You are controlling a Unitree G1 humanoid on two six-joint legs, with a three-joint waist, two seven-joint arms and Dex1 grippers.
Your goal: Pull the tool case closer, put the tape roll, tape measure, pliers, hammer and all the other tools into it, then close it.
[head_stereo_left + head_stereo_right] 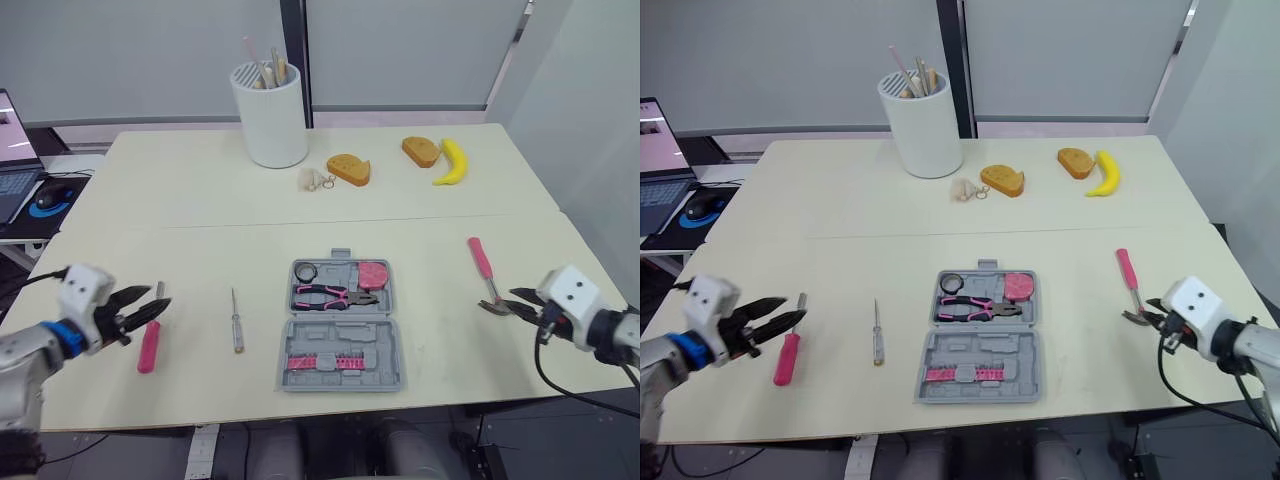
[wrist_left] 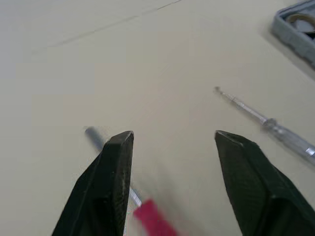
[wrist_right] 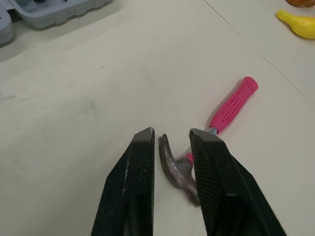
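Steel hammer head (image 3: 176, 169) sits between right claw's (image 3: 171, 133) parted fingers (image 3: 142, 152) in wrist view.

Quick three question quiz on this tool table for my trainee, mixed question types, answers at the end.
1. True or false: the pliers lie inside the open tool case.
2. Which tool's head is at the right claw? A) hammer B) wrench C) saw
3. How many screwdrivers lie on the table outside the case, towards the open left claw?

Key: 1 true. 2 A. 3 two: the pink-handled screwdriver and the clear-handled screwdriver.
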